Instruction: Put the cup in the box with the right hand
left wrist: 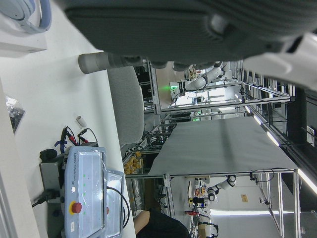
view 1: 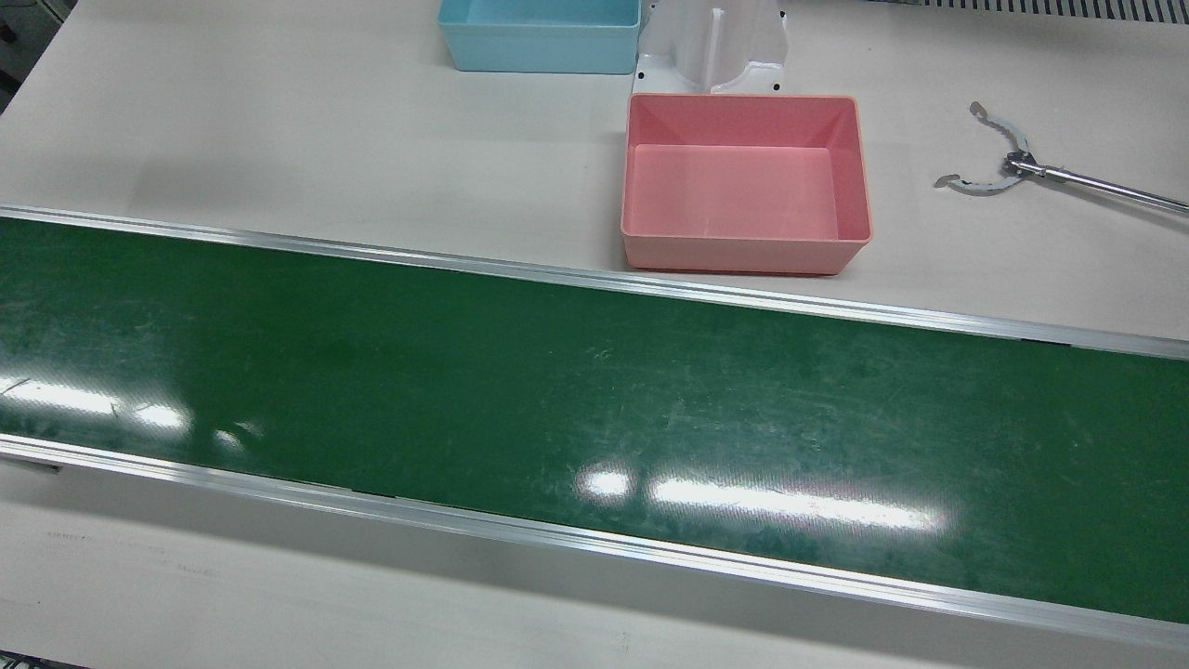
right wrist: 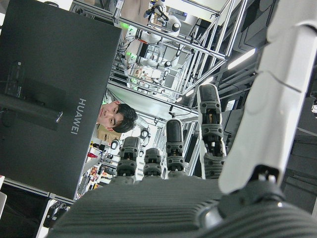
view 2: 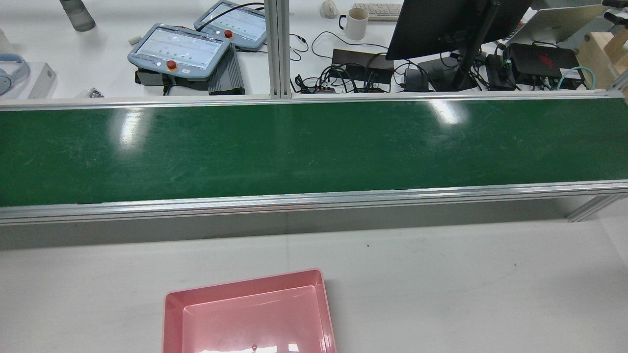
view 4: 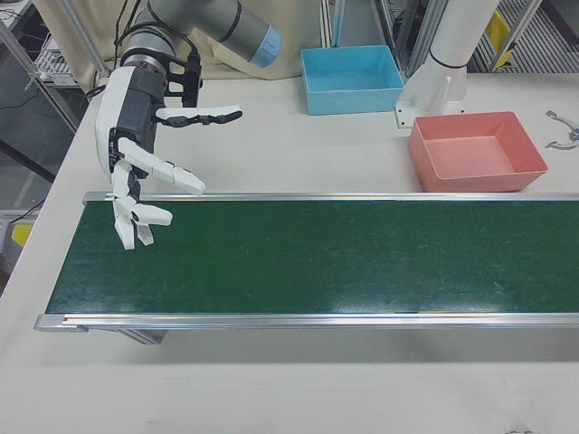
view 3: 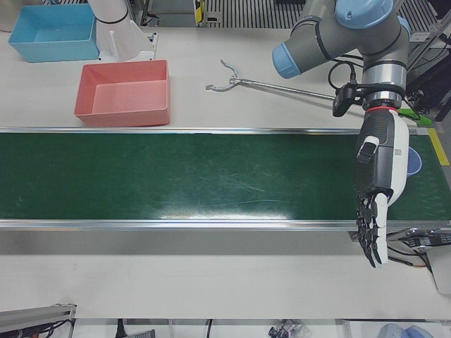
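We're seeing the right hand (view 4: 136, 172) hanging over the conveyor belt (view 4: 308, 258) end, fingers spread and grasping nothing. The left hand (view 3: 377, 190) is hanging at the opposite end, fingers straight and released. The pink box (view 1: 743, 181) is sitting empty beside the belt; we can spot the cup beside the left hand.

Glossy scuffed green belt (view 1: 594, 390), aluminium rails; smooth plastic pink box (view 1: 743, 190); matt table (view 1: 279, 121).

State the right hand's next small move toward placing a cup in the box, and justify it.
Probably hold the open right hand waiting above the green belt: the cup on it is still far off, by the left hand, and the pink box sits empty.
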`<state>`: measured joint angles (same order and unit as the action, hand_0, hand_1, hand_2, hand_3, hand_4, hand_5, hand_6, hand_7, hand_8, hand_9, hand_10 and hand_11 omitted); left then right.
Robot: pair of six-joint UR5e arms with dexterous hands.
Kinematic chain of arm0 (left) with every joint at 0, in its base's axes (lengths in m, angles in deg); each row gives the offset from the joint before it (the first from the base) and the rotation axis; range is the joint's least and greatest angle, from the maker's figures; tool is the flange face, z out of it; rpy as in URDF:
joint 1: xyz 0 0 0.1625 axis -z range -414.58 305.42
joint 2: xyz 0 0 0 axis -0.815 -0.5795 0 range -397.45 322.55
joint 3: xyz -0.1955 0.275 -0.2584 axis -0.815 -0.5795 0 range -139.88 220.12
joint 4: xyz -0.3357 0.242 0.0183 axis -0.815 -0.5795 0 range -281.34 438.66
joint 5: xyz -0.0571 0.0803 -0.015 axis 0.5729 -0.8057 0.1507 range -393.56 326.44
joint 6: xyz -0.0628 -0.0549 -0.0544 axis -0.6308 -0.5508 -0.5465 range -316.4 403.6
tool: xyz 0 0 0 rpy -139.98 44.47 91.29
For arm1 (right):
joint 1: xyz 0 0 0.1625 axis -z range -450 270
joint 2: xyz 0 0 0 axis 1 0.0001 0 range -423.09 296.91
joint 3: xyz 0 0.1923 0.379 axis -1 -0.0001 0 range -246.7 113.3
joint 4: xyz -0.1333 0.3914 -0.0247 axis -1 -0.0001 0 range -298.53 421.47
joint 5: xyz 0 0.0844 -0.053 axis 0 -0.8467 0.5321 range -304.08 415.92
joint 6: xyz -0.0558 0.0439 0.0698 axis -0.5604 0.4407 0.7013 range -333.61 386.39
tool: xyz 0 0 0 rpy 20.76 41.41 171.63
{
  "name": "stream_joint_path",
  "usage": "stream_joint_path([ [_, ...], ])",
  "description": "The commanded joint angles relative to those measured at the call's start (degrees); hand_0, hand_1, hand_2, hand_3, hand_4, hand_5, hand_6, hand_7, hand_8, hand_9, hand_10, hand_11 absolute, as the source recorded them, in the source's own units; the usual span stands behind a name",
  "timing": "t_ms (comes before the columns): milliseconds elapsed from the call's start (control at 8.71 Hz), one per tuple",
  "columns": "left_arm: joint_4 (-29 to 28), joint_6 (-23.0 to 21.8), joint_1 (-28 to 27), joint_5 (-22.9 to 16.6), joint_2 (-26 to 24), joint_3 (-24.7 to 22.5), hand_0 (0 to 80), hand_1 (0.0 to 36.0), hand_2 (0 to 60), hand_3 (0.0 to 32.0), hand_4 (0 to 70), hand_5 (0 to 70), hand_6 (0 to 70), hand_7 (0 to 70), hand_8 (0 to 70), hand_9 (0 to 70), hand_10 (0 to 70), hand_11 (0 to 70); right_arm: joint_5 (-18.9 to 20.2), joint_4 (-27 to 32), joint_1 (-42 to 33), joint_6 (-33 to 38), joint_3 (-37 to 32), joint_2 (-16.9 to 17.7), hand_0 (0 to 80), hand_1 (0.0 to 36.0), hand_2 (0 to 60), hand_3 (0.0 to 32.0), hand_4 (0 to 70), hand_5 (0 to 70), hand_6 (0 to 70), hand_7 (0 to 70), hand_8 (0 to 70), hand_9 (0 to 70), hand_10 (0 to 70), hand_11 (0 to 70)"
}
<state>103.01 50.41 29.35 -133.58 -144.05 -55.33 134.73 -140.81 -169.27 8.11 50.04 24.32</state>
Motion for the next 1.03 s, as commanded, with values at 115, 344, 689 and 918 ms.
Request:
stream_joint_path([
  [115, 0.0, 0.0, -0.1, 0.0, 0.0, 0.0, 0.0, 0.0, 0.0, 0.0, 0.0, 0.0, 0.0, 0.0, 0.0, 0.0, 0.0, 0.0, 0.0, 0.0, 0.0, 0.0, 0.0, -0.1, 55.7, 12.0, 0.0, 0.0, 34.3, 5.9, 11.0, 42.6, 4.0, 13.0, 11.0, 17.8],
  [344, 0.0, 0.1, 0.0, 0.0, 0.0, 0.0, 0.0, 0.0, 0.0, 0.0, 0.0, 0.0, 0.0, 0.0, 0.0, 0.0, 0.0, 0.0, 0.0, 0.0, 0.0, 0.0, 0.0, -0.1, 55.5, 11.9, 0.0, 0.0, 34.3, 5.9, 10.9, 42.3, 4.0, 12.9, 11.0, 17.7],
  [689, 0.0, 0.1, 0.0, 0.0, 0.0, 0.0, 0.0, 0.0, 0.0, 0.0, 0.0, 0.0, 0.0, 0.0, 0.0, 0.0, 0.0, 0.0, 0.0, 0.0, 0.0, 0.0, 0.0, 0.0, 55.5, 11.9, 0.0, 0.0, 34.8, 5.9, 11.1, 43.4, 4.1, 13.3, 11.0, 17.6],
  [918, 0.0, 0.1, -0.1, 0.0, 0.0, 0.0, 0.0, 0.0, 0.0, 0.0, 0.0, 0.0, 0.0, 0.0, 0.0, 0.0, 0.0, 0.0, 0.0, 0.0, 0.0, -0.1, 0.0, 0.0, 55.5, 12.0, 0.0, 0.0, 34.7, 5.9, 11.0, 43.0, 4.0, 13.1, 10.8, 17.4],
])
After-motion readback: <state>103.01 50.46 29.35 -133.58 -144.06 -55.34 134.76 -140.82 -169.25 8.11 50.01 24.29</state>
